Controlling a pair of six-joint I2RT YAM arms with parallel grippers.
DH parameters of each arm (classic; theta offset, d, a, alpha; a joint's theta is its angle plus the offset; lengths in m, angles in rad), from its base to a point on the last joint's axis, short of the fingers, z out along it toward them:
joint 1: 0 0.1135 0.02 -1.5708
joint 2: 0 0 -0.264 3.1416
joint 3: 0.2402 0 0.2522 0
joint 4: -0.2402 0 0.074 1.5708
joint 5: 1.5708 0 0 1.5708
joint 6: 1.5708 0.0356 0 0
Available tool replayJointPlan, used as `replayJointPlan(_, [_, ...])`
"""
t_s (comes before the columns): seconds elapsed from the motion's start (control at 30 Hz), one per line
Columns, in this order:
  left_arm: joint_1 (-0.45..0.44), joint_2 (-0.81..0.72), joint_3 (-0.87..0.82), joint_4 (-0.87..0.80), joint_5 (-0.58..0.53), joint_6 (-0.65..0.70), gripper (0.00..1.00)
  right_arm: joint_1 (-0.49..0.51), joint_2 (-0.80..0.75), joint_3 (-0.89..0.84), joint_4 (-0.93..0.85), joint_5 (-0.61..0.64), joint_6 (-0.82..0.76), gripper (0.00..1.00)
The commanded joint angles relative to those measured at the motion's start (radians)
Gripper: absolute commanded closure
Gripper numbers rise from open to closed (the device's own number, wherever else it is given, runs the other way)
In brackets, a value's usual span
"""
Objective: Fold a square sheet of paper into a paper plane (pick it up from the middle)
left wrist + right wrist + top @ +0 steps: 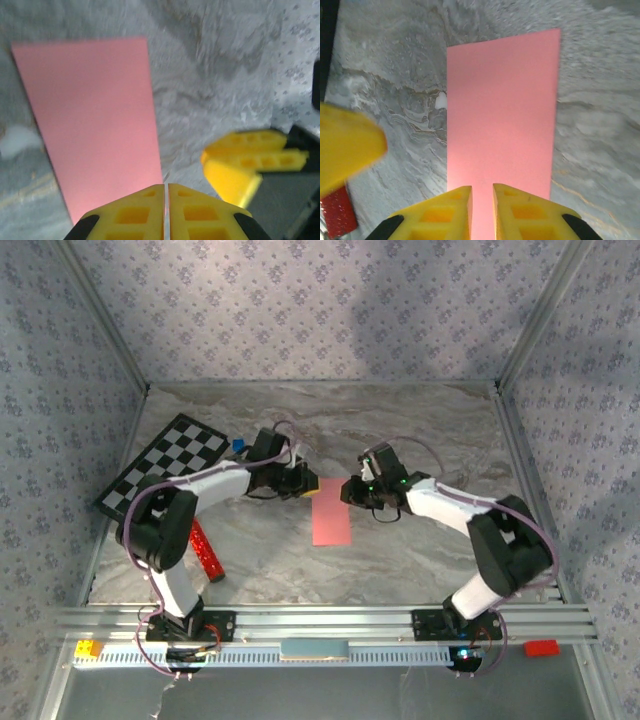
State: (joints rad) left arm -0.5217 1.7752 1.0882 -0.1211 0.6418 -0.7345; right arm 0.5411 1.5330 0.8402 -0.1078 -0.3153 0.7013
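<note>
Pink paper (331, 511) lies flat on the tabletop (420, 430). The left end effector (166, 188) is clenched, the right end effector (482, 190) slightly parted.

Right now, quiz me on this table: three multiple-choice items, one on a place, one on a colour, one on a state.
1. Where does the red glittery bar lie?
A. Against the far wall
B. On the table beside the left arm
C. Stacked on a plate

2. What colour is the sheet of paper?
A. Blue
B. White
C. Pink

3. How do the fingers of the left gripper stand?
A. Spread wide
B. Closed together
C. Clamped on a cup

Answers:
1 B: the top view shows the bar flat on the marble by that arm's elbow.
2 C: it reads salmon-pink in all three views.
3 B: the left wrist view shows the yellow fingers meeting with a hairline between them.
</note>
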Motion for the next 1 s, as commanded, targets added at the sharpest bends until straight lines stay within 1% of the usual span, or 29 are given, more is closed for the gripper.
replayJointPlan(0.0, [0.017, 0.09, 0.069, -0.033, 0.021, 0.0, 0.9, -0.003, -0.061, -0.098, -0.01, 0.052, 0.099, 0.79])
replayJointPlan(0.07, [0.02, 0.133, 0.105, -0.038, 0.042, 0.003, 0.9, 0.001, -0.077, -0.126, -0.004, 0.022, 0.13, 0.78])
replayJointPlan(0.17, [0.023, 0.192, 0.154, -0.041, 0.074, 0.009, 0.9, 0.031, -0.094, -0.156, -0.019, 0.04, 0.157, 0.78])
replayJointPlan(0.3, [0.023, 0.244, 0.193, -0.043, 0.076, 0.009, 0.9, 0.064, -0.093, -0.175, -0.02, 0.055, 0.182, 0.77])
replayJointPlan(0.43, [0.024, 0.277, 0.228, -0.1, 0.058, 0.051, 0.9, 0.081, -0.09, -0.192, -0.01, 0.056, 0.216, 0.75])
replayJointPlan(0.5, [0.028, 0.285, 0.223, -0.109, 0.039, 0.064, 0.9, 0.086, -0.084, -0.196, -0.01, 0.041, 0.225, 0.73])
replayJointPlan(0.57, [0.034, 0.295, 0.211, -0.105, 0.043, 0.068, 0.9, 0.094, -0.083, -0.198, -0.01, 0.025, 0.227, 0.71])
replayJointPlan(0.67, [0.036, 0.307, 0.186, -0.13, 0.029, 0.107, 0.9, 0.112, -0.087, -0.215, -0.022, 0.038, 0.247, 0.68])
replayJointPlan(0.8, [0.043, 0.309, 0.135, -0.109, 0.021, 0.108, 0.9, 0.12, -0.088, -0.24, 0.016, 0.002, 0.265, 0.68])
replayJointPlan(0.97, [0.052, 0.313, 0.11, -0.099, 0.018, 0.109, 0.9, 0.127, -0.091, -0.242, 0.008, 0.004, 0.278, 0.67])
